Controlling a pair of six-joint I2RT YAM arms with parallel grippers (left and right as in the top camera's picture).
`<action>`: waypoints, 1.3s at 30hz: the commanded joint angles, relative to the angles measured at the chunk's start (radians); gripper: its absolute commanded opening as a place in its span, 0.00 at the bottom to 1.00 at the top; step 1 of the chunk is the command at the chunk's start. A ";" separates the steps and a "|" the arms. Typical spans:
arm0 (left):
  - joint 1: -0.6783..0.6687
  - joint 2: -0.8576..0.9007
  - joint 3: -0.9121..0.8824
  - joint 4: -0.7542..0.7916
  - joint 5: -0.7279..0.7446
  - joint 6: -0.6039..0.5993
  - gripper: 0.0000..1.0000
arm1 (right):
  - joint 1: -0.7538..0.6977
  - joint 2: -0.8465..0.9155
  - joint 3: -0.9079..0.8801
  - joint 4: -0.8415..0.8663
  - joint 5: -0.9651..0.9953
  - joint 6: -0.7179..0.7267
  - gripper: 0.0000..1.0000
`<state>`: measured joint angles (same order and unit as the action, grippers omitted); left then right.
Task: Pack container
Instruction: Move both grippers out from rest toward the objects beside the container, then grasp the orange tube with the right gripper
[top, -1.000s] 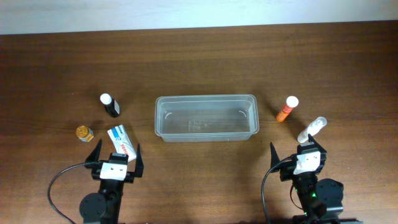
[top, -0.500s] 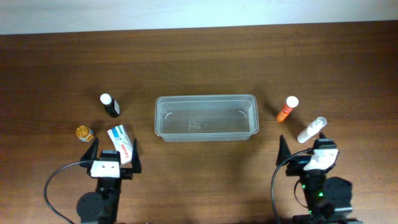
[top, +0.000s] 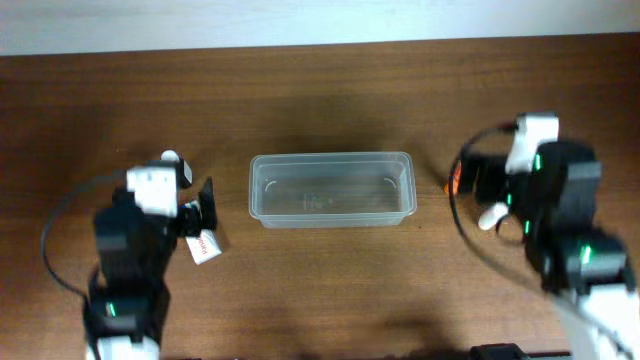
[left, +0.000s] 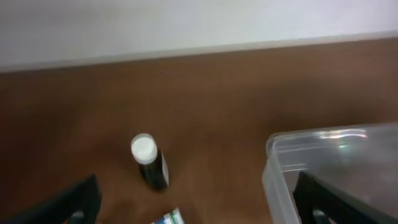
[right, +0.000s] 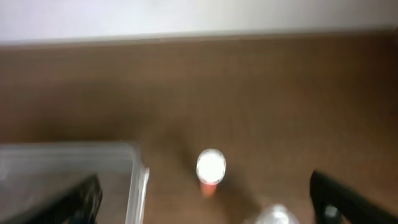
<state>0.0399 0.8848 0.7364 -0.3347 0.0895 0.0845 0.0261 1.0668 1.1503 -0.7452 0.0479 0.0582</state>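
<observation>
Left gripper (left: 199, 205) and right gripper (right: 211, 202) both hang spread wide, holding nothing. I see the container (top: 330, 190) mid-table between them, empty, so I judge packing not yet begun: this is the first reach. A black bottle (left: 152, 169) stands left of it, an orange bottle (right: 210, 169) right. Next I must lower each gripper squarely around its bottle.

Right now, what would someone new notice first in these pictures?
The clear, empty container sits in the middle of the overhead view, flanked by two bulky black arms. The left arm is near a black bottle with a white cap. The right arm is near an orange tube, also white-capped.
</observation>
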 joint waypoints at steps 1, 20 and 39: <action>0.004 0.158 0.200 -0.128 0.002 -0.010 0.99 | -0.034 0.187 0.222 -0.132 -0.039 0.014 0.98; 0.004 0.547 0.477 -0.401 0.158 -0.010 0.99 | -0.156 0.782 0.510 -0.452 -0.194 0.011 0.99; 0.004 0.547 0.477 -0.400 0.158 -0.010 0.99 | -0.154 0.904 0.510 -0.477 -0.195 0.010 0.51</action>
<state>0.0406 1.4326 1.1915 -0.7376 0.2295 0.0845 -0.1295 1.9675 1.6424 -1.2137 -0.1516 0.0734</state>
